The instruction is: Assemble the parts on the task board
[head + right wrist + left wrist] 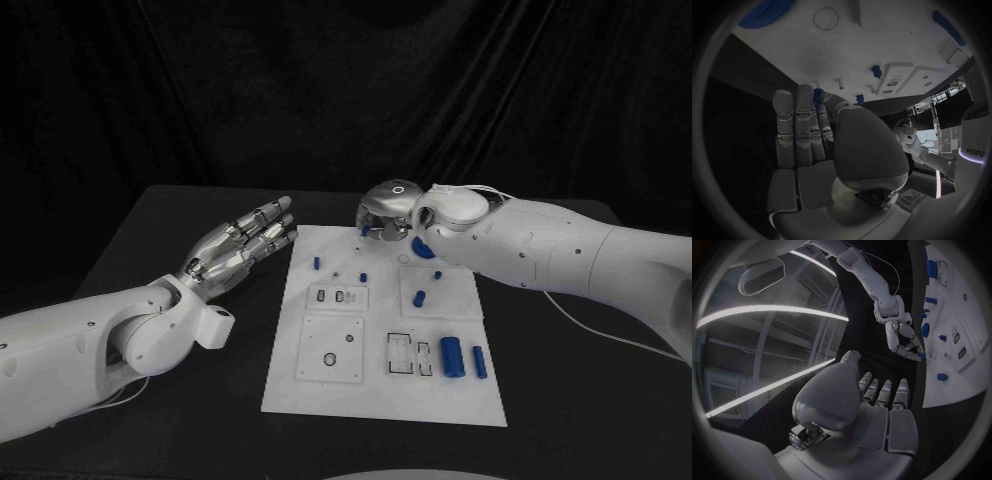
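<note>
Looking down at the black table (173, 215), you are seeing the white rectangular task board (387, 395) lying in the middle, long axis running away from the robot. Working at its far edge is the right silver hand (387, 212), fingers pointing down onto the board's far corner region; the left silver hand (242, 243) is hovering just beside the board's left edge, fingers straight and together, holding nothing.

In the right wrist view the right hand's fingers (798, 125) are reaching toward a small blue part (819, 95) right at the fingertips, near the board edge. In the left wrist view the fingertips seem to be closing around something blue (922, 356), but you cannot tell whether it is actually pinched or only touched.

Key relation: the small blue part is sitting at the fingertips of the right hand, on the far side of the board, so the right hand is the nearer one by far; the left is well apart from it.

Other small blue pegs (420, 296) are standing mid-board, and two longer blue cylinders (450, 356) are lying near the front right, long axes pointing away from the robot.
</note>
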### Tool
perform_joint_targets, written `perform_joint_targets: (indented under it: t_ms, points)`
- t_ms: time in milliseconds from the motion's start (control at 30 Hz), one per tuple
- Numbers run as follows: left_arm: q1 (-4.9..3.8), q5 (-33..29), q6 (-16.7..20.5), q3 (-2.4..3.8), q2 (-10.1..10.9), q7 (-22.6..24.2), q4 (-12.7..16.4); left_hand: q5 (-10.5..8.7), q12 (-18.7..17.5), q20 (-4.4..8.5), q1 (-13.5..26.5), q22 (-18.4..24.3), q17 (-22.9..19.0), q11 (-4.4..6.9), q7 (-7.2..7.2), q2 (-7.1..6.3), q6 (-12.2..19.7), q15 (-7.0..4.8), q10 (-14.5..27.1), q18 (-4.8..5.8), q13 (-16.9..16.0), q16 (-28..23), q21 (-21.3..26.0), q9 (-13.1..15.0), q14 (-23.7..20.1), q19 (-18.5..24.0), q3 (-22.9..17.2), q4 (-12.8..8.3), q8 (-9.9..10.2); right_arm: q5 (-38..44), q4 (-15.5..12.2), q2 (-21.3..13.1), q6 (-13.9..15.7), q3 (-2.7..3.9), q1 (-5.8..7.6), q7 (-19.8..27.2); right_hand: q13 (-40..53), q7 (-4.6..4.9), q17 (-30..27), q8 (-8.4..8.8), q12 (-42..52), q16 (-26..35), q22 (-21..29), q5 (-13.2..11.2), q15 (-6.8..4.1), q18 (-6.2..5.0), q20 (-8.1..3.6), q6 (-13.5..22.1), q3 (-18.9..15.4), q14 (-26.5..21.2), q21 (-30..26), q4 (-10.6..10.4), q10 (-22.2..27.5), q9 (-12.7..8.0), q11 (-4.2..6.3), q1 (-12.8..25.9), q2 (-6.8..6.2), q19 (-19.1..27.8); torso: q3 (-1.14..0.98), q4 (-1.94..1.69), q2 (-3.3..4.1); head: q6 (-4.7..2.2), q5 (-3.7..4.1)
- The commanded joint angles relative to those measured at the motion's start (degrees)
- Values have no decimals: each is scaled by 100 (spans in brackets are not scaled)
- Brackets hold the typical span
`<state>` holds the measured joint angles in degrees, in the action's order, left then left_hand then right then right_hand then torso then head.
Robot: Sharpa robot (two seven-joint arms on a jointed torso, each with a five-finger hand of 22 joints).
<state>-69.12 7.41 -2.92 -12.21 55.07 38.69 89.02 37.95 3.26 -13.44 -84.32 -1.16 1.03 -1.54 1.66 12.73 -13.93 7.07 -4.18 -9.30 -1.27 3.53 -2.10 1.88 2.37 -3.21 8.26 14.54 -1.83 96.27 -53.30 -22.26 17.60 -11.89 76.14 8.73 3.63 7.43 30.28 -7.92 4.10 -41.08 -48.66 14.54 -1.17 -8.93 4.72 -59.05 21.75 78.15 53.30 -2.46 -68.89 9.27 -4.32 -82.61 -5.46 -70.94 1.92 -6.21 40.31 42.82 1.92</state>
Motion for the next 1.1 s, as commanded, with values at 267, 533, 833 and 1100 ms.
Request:
perform_joint_targets:
  t_ms: [267,533,833,1100]
  points:
    - [-4,5,-62,5,-19,102,9,19,4,-35,-52,9,5,22,34,-26,14,37,30,-101,8,37,-16,6,21,16,-45,-8,-36,-6,53,63,-187,4,-31,-160,2,-6,11,80,-54,-29,-22,-37,19,29,31,100,20,-57,22,-53,85,-6,16,53,-35,60,11,7,-13,20,-2]
    - [-4,5,-89,5,-53,98,-29,20,4,-36,-52,9,5,22,44,-26,7,39,31,-100,8,36,-16,6,20,15,-49,-9,-37,-6,80,79,-298,4,-50,-267,1,3,15,148,-60,-23,0,-43,22,16,38,192,43,-105,-31,-66,201,-10,-10,61,-57,129,19,-13,-19,38,24]
    - [-4,5,-104,5,-74,99,-47,21,2,-37,-53,9,5,22,56,-23,-3,42,35,-100,9,36,-15,8,20,16,-56,-12,-39,-6,161,140,-282,4,-91,-350,3,4,18,171,-57,-22,1,-40,16,10,36,223,59,-126,-48,-67,248,-9,-17,55,-55,156,23,-8,-18,31,16]
    - [-4,5,-116,5,-94,94,-61,21,3,-39,-53,9,5,18,66,-19,-19,46,36,-99,9,38,-15,10,20,16,-65,-14,-42,-6,253,208,-176,4,-124,-430,4,6,22,178,-54,-27,-24,-33,17,13,36,229,77,-134,-35,-76,276,-4,-21,54,-31,160,12,-14,-18,22,15]
